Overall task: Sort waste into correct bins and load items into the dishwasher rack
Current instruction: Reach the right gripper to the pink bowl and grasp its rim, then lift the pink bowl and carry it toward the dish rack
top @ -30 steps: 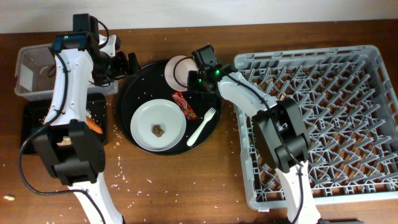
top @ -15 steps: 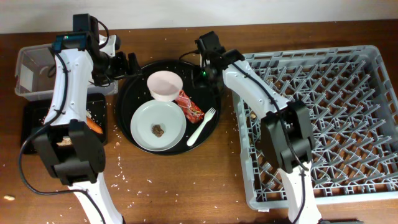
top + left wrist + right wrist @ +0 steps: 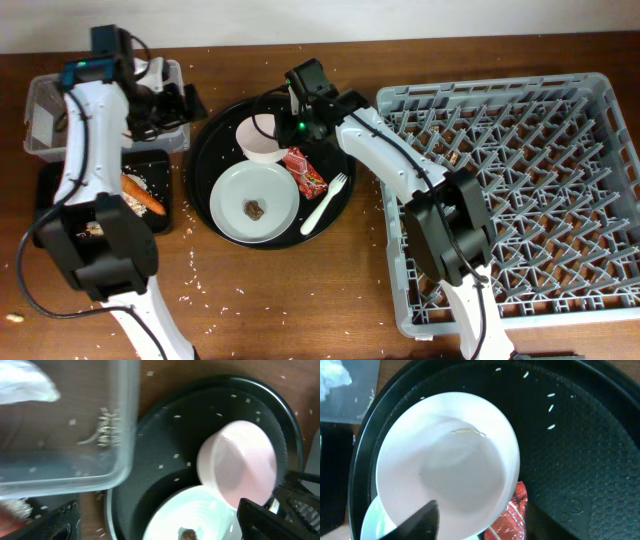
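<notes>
The pale pink bowl stands upright on the round black tray, above the grey plate that bears the brown chunk. The red wrapper and white fork lie beside them. My right gripper hovers over the bowl, open, with one finger over its inside. My left gripper is open and empty between the clear tub and the round tray. The napkin lies in the tub. The carrot lies in the black bin tray. The blue cup is out of view.
The dishwasher rack fills the right side, close to the round tray's right edge. Rice scraps are scattered on the wooden table in front. The left wrist view shows the tub's corner and the bowl.
The bowl went from tilted in my right gripper to standing upright on the round tray. My right gripper swung away, then back left over it. My left arm drew back towards the tub.
</notes>
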`<state>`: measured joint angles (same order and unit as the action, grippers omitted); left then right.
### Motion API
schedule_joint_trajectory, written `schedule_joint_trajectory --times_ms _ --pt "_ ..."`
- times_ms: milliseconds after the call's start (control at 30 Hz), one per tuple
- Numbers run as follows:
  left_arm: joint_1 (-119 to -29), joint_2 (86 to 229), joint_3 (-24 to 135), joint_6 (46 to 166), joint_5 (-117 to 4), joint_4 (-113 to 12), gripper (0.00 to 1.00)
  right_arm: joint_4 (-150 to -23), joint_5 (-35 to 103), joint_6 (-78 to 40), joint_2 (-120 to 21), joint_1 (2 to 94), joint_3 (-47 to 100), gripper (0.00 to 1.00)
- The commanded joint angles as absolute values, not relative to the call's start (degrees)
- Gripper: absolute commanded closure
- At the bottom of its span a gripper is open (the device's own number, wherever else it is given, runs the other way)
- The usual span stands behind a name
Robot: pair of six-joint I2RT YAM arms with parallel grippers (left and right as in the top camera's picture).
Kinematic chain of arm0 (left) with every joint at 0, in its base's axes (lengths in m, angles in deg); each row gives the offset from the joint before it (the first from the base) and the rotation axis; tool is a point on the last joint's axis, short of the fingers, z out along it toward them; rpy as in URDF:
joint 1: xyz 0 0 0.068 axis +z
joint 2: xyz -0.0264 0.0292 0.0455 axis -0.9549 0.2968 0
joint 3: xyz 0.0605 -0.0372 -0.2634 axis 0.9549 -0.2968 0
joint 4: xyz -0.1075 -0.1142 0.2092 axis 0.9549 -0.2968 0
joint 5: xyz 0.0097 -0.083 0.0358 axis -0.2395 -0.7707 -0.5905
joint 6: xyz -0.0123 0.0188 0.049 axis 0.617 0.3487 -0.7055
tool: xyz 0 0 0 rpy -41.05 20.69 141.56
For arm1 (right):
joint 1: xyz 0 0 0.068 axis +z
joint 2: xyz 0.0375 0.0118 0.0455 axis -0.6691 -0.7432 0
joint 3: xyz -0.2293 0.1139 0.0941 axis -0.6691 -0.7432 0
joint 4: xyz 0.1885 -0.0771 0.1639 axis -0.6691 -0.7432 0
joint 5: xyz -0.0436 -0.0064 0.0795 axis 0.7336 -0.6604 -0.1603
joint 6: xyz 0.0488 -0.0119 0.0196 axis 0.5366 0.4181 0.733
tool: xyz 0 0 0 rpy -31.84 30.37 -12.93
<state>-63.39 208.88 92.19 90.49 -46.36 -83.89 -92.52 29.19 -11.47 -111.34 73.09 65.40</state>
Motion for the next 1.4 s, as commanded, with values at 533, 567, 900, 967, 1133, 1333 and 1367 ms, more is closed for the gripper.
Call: schedule_joint_trajectory --times_ms 533,567,900,967,1133,1333,1367 --pt "-60.1 208.3 93.0 90.8 -46.2 -84.6 0.01 -88.3 35.2 -9.4 -116.6 73.5 66.5 0.81" --pt "-60.1 208.3 93.0 90.8 -46.2 -84.6 0.01 -88.5 35.2 -9.4 -117.0 73.5 66.5 0.86" --pt "-60.1 208.3 93.0 90.8 -46.2 -84.6 0.01 -88.7 35.1 -9.4 -116.5 72.7 66.6 0.96" --pt "-60.1 208.3 93.0 90.8 -46.2 -84.6 0.01 -88.7 35.0 -9.5 -113.9 71.1 66.6 0.96" --pt "-60.1 208.3 93.0 90.8 -46.2 -84.6 0.01 -91.4 37.2 -15.0 -104.5 67.4 66.6 0.96" --pt "-60.1 208.3 93.0 90.8 -46.1 -84.6 0.01 -108.5 68.9 -25.1 -87.1 66.6 66.6 0.96" --pt "-60.1 208.3 93.0 90.8 -46.1 -84.6 0.01 -112.7 74.8 -25.1 -85.0 66.1 66.6 0.96"
